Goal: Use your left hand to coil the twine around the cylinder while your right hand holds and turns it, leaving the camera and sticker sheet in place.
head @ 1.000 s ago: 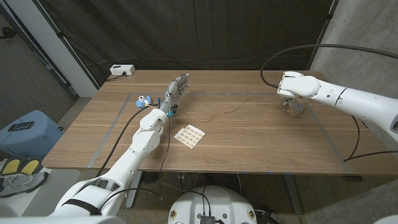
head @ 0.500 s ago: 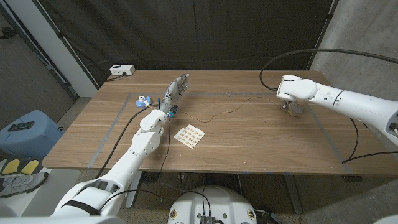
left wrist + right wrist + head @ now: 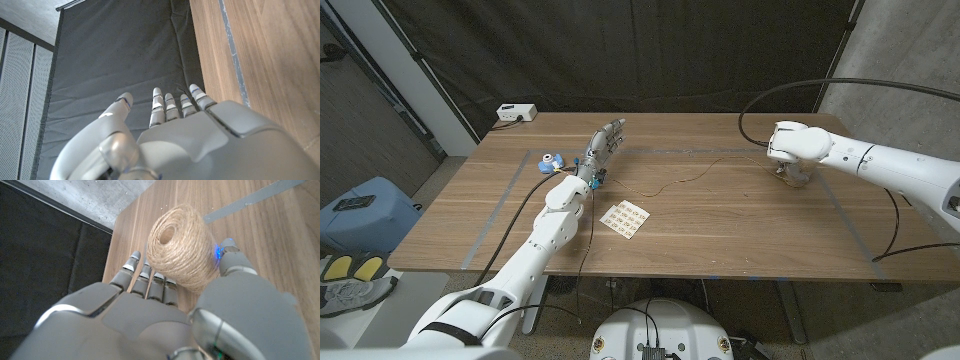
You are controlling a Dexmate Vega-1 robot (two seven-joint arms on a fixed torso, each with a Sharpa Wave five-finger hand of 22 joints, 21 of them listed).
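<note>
Between the left hand (image 3: 604,140) and the right hand (image 3: 790,172) lies a broad stretch of bare surface (image 3: 720,225), crossed only by the thin twine (image 3: 670,183) lying on it. Just beside the left wrist sits the sticker sheet (image 3: 626,219); on its other side, a small blue-and-white object (image 3: 551,160). The twine-wound cylinder (image 3: 182,247) rests against the right hand's fingers (image 3: 150,277).

Rough fibrous twine (image 3: 181,249), smooth wooden table (image 3: 720,220)

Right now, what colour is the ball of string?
The string is light tan, clearest in the right wrist view.
</note>
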